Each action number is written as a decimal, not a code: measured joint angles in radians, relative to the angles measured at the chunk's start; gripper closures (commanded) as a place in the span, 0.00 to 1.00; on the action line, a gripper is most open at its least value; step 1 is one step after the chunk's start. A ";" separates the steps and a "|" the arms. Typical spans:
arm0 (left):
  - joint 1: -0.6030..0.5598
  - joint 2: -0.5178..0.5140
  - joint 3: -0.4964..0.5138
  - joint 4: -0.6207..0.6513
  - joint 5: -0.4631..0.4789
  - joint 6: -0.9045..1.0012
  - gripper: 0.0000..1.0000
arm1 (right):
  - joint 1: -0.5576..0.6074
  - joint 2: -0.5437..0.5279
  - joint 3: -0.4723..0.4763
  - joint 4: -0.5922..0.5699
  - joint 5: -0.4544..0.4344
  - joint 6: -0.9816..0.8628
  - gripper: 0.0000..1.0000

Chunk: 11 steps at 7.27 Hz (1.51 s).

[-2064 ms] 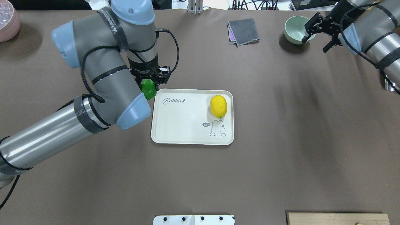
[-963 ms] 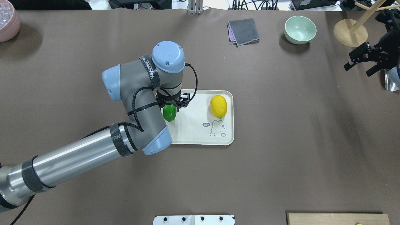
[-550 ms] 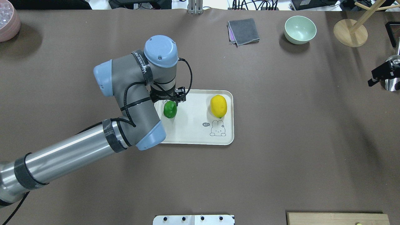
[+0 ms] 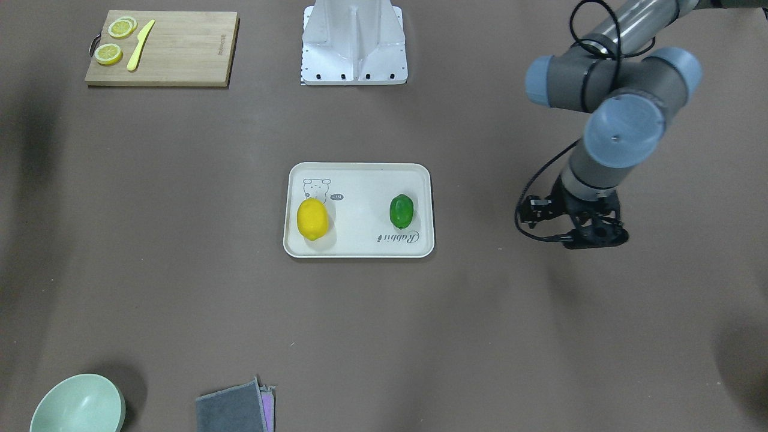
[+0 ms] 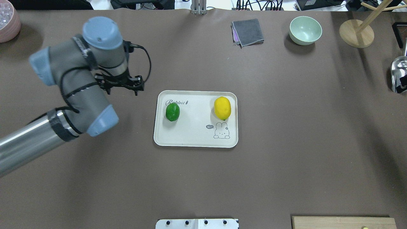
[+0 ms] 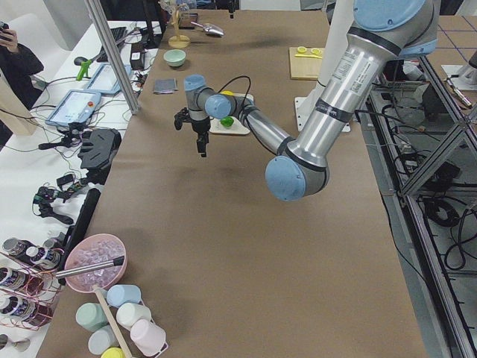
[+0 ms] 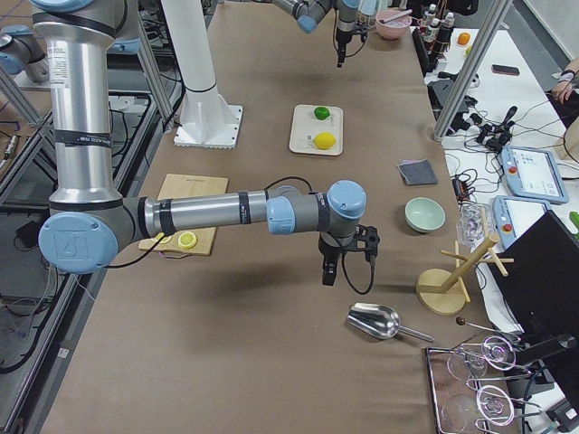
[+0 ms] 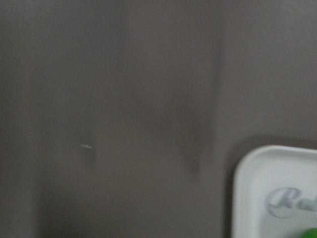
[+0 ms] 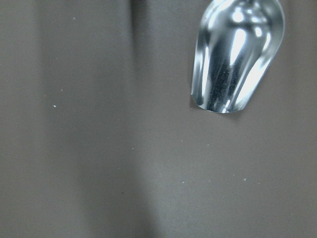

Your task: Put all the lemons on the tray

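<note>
- Risk, rolling: both fruits are oval and lie loose on a flat surface. A bump to the desk [image 5: 286, 165] or the tray [image 5: 190, 137] could send one over the low rim.
- Risk, left arm: the left gripper [image 5: 122, 90] hangs left of the tray in the overhead view, apart from it. Its jaws are spread and hold nothing. A sweep back across the tray could clip the green lemon [image 5: 172, 112], the nearer fruit.
- Risk, right arm: the right gripper [image 7: 327, 271] shows only in the side view, with its jaws spread. It hangs near a metal scoop [image 9: 237, 54], which a careless drop could strike.
- Green lemon: small and glossy, lying in the tray's left half just under the "Rabbit" script.
- Yellow lemon [image 5: 222, 108]: bright, matte, pointed tip, lying in the right half just above the rabbit drawing. The two are well apart.
- Judgement: both lemons lie inside the rim, so the task looks complete.
</note>
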 measured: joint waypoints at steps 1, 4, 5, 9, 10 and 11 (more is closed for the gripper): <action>-0.057 0.051 -0.003 -0.005 -0.022 0.079 0.02 | 0.022 0.005 -0.022 0.000 0.000 -0.017 0.00; -0.205 0.187 0.016 -0.068 -0.102 0.238 0.02 | 0.066 0.029 -0.037 -0.039 0.002 -0.029 0.00; -0.259 0.255 0.024 -0.115 -0.138 0.294 0.02 | 0.083 0.033 -0.037 -0.053 0.002 -0.049 0.00; -0.387 0.547 -0.096 -0.251 -0.151 0.397 0.02 | 0.141 0.022 -0.026 -0.077 0.002 -0.102 0.00; -0.413 0.608 -0.143 -0.258 -0.144 0.399 0.02 | 0.151 0.013 -0.023 -0.077 0.000 -0.111 0.00; -0.439 0.672 -0.177 -0.276 -0.143 0.404 0.02 | 0.158 0.005 -0.021 -0.077 0.000 -0.118 0.00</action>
